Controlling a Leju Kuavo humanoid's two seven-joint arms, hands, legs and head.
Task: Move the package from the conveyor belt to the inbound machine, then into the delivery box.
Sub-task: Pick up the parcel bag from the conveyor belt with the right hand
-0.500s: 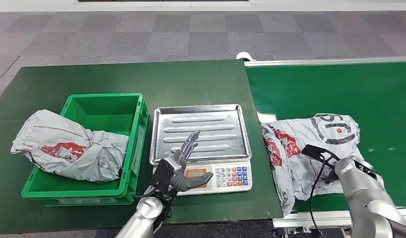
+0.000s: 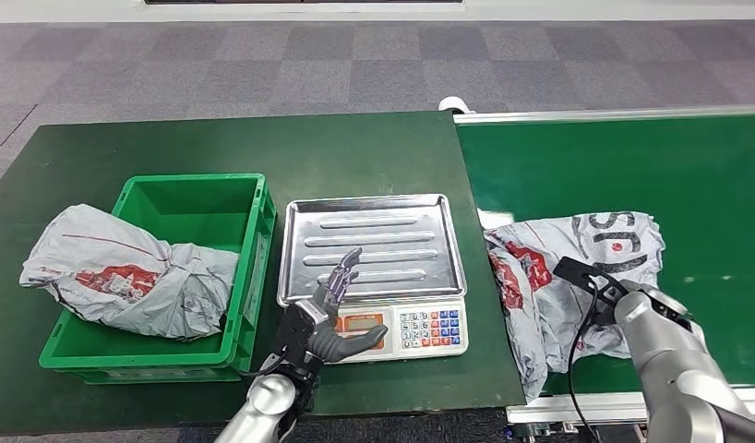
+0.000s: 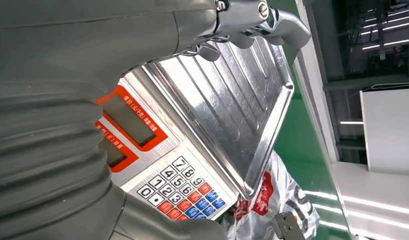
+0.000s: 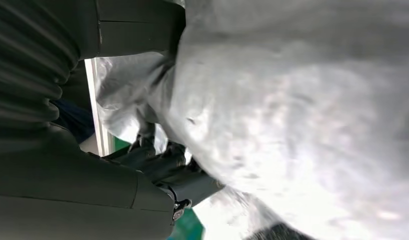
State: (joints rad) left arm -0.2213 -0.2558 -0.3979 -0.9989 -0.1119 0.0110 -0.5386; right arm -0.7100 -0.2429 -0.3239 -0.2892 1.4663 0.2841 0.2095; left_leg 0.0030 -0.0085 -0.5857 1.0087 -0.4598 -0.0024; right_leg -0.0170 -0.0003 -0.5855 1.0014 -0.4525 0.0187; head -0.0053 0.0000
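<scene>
A grey mailer package (image 2: 577, 263) with red and black print lies crumpled on the green conveyor belt (image 2: 632, 157), by its left edge. My right arm (image 2: 669, 355) reaches into its near side. In the right wrist view the dark fingers of my right hand (image 4: 157, 170) curl into a fold of the package (image 4: 292, 125) and grip it. My left hand (image 2: 326, 318) hovers open, fingers spread, over the front of the inbound machine, a scale (image 2: 429, 328) with a steel tray (image 2: 374, 245). The tray holds nothing.
A green crate (image 2: 258, 231) stands left of the scale on the dark green table. A second grey package (image 2: 125, 272) sits in it and hangs over its left wall. A silver rail (image 2: 558, 406) edges the conveyor's near side.
The package on the belt has bunched up and shifted slightly away from me and leftward with my right arm. My left hand has drawn back a little toward the table's near edge.
</scene>
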